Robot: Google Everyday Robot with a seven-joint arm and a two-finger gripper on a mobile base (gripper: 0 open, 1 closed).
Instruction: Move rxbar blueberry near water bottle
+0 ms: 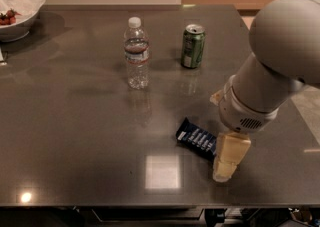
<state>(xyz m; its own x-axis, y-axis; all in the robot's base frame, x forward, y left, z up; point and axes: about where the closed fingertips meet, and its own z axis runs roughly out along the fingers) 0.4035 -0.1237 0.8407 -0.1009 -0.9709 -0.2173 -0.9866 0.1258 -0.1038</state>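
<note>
The rxbar blueberry (195, 137) is a dark blue flat bar lying on the grey table (75, 121), front right of centre. The water bottle (136, 53) stands upright further back, left of the bar, well apart from it. My gripper (224, 168) is pale yellow and points down at the bar's right end, covering that end. The grey arm rises from it to the upper right.
A green can (192, 46) stands upright to the right of the bottle. A white bowl (17, 13) with red food sits at the table's back left corner. The table's front edge runs just below the gripper.
</note>
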